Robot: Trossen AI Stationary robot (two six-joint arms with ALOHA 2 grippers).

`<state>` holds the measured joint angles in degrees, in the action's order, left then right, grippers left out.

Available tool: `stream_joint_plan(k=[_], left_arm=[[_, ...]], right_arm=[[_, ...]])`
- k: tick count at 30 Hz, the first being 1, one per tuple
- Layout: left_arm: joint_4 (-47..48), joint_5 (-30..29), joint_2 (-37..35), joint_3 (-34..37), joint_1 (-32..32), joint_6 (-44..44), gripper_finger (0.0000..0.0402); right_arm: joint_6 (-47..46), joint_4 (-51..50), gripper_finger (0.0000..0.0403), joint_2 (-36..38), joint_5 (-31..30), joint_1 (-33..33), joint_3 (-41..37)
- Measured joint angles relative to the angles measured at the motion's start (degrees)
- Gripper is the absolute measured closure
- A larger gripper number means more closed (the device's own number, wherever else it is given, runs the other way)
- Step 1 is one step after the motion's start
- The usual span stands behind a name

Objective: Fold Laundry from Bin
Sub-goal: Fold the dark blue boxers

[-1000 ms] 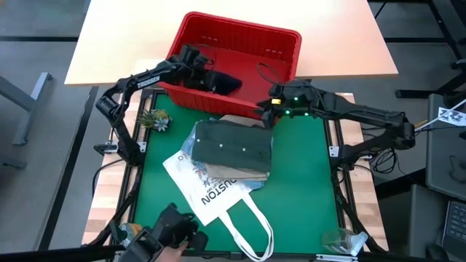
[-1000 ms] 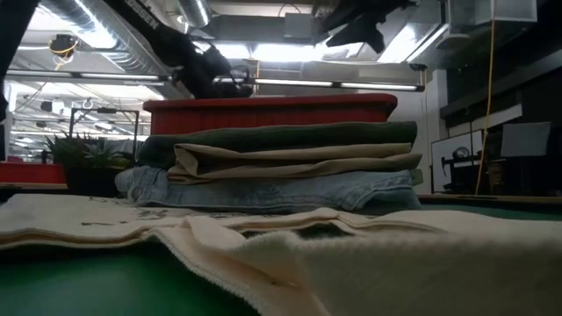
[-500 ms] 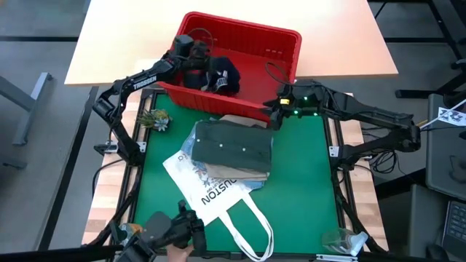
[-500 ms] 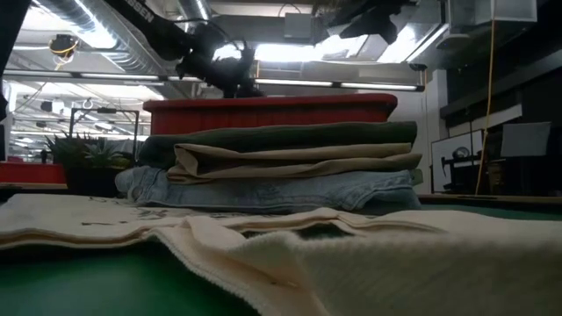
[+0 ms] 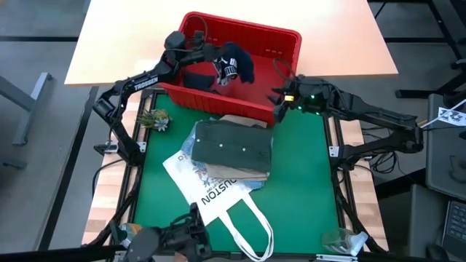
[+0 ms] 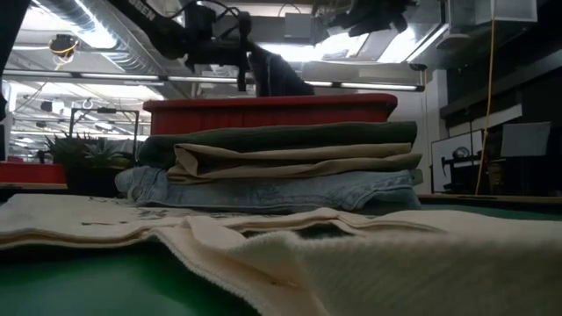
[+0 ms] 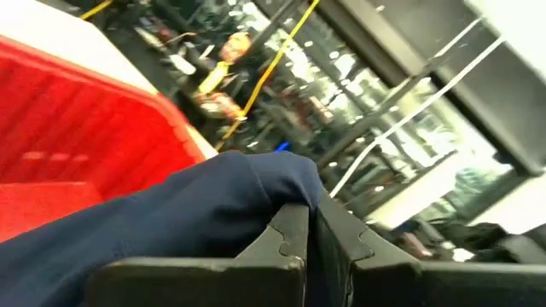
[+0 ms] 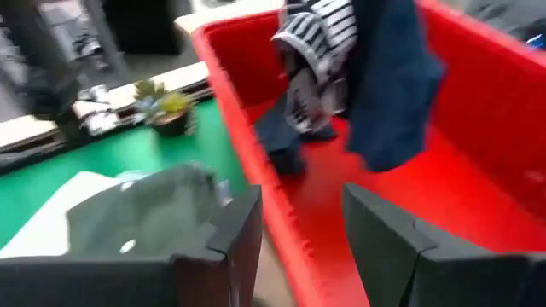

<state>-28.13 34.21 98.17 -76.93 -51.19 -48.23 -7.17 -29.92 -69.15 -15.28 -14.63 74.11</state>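
Shorts lifted from bin.
Left gripper [image 5: 215, 60] pinched shut on limp dark navy shorts [image 5: 237, 64] above red plastic bin [image 5: 280, 45]; right gripper [image 5: 279, 97] open, empty; likely light, floppy; best taken by waistband.

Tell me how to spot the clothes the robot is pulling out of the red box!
Find the red bin at the table's far end. Above it, the left hand is shut on dark navy shorts with white lettering. Unlike the folded stack on the green mat, they dangle in the air.
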Motion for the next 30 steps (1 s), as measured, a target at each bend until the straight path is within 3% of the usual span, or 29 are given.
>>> stream_joint_plan(k=[18, 30], left_arm=[[-21.42, -0.34, 0.00, 0.00, 7.88, -15.75, 0.0401], [-24.27, -0.45, 0.00, 0.00, 11.10, -17.66, 0.0401]], right_arm=[[10.10, 13.89, 0.0240, -4.73, -1.63, -0.02, 0.00], [12.20, 16.42, 0.0240, -8.00, 2.97, 0.00, -0.03]])
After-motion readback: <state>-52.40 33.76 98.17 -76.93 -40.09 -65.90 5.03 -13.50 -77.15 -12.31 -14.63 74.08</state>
